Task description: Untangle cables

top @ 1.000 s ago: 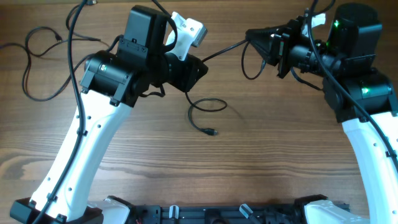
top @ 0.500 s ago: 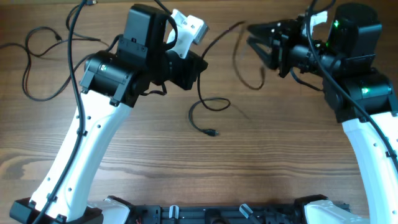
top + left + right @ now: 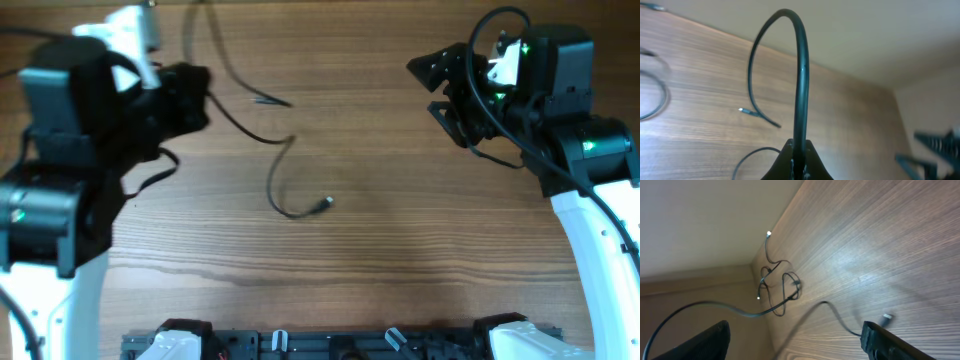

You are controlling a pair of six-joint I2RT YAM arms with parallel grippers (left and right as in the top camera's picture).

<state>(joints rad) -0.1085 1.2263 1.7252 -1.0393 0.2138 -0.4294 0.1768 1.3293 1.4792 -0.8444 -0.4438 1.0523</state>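
Swung far left since the earlier frame, the left end effector (image 3: 799,152) pinches one cable (image 3: 802,90), which trails rightward across the wooden surface (image 3: 400,250), while the right end effector (image 3: 428,88) hangs spread wide, clear of it.

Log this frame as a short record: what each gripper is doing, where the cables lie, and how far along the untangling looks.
left gripper: shut on a thin black cable that arches up from the fingers
held cable's run: curves across the wooden table to a free plug end
right gripper: open, holding nothing
second black cable: loose on the table, near the held one
tangled cable cluster: knotted loops near the table edge, seen only in the right wrist view
status: untangling not finished
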